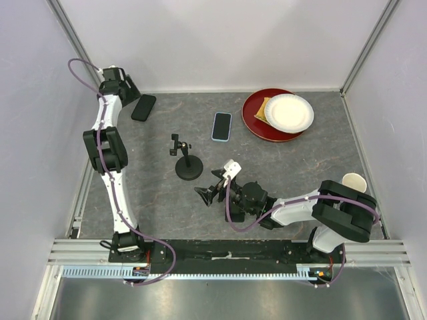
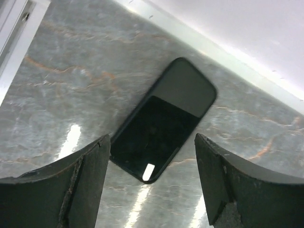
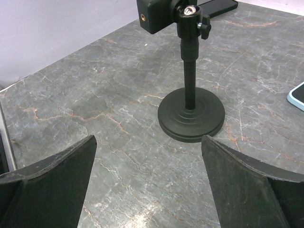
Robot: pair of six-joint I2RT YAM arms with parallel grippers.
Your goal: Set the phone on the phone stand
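Far right: red plate carrying white plate; blue phone lying mid tabletop, near stand. Far-left corner: black phone lying flat, long axis diagonal, under left pincer, spread wide. Facing stand, right pincer also gaping.

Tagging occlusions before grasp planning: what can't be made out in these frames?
- Right wrist: phone stand clamp is cut off by the top edge; blue phone is mostly past the right edge.
- Top external: yellow item is mostly hidden under the white plate, so it is unidentifiable.
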